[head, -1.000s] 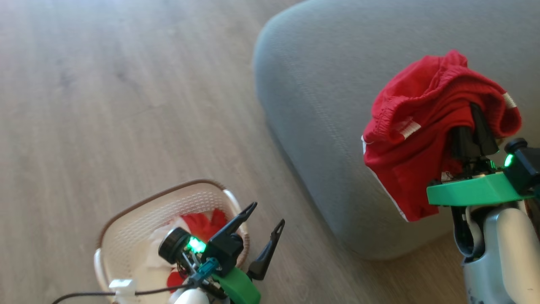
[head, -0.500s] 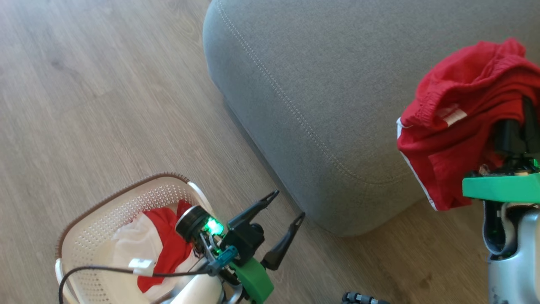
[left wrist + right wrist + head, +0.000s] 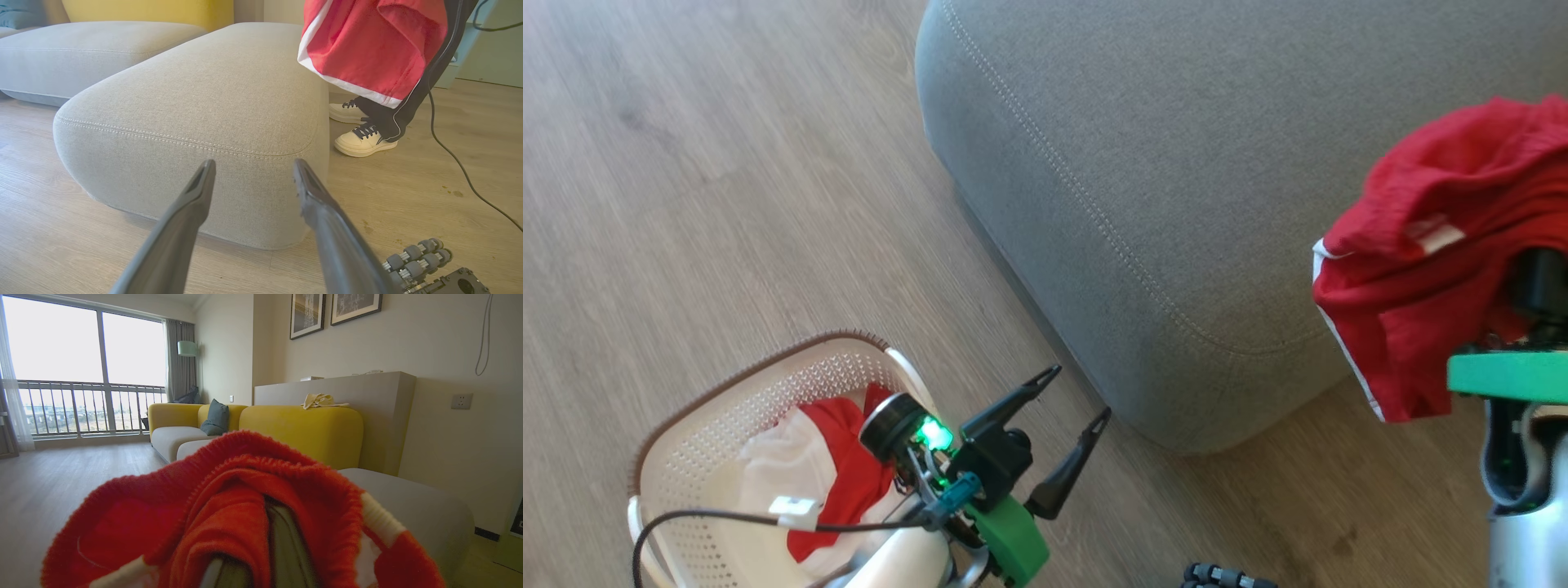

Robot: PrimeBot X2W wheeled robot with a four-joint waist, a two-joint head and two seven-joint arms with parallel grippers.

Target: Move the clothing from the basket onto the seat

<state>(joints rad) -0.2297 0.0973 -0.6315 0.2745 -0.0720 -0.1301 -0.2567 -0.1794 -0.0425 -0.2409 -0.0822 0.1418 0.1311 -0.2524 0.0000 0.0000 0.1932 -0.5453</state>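
Basket (image 3: 768, 396) w/ garment (image 3: 849, 482) inside on floor (image 3: 727, 163), left; seat (image 3: 1176, 163) to right; 2nd garment (image 3: 1421, 327) at seat's right.

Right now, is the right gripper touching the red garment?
Touching. In the right wrist view the red garment wraps closely round the right gripper, covering most of its fingers.

Just ahead of the left tool (image 3: 251, 171), its fingers spread wide, the seat (image 3: 196, 102) corner blocks the way. Bare floor (image 3: 61, 245) lies to the tool's left. A red garment (image 3: 1421, 278) smothers the right tool (image 3: 1539, 282); beyond it is the seat's bare top.
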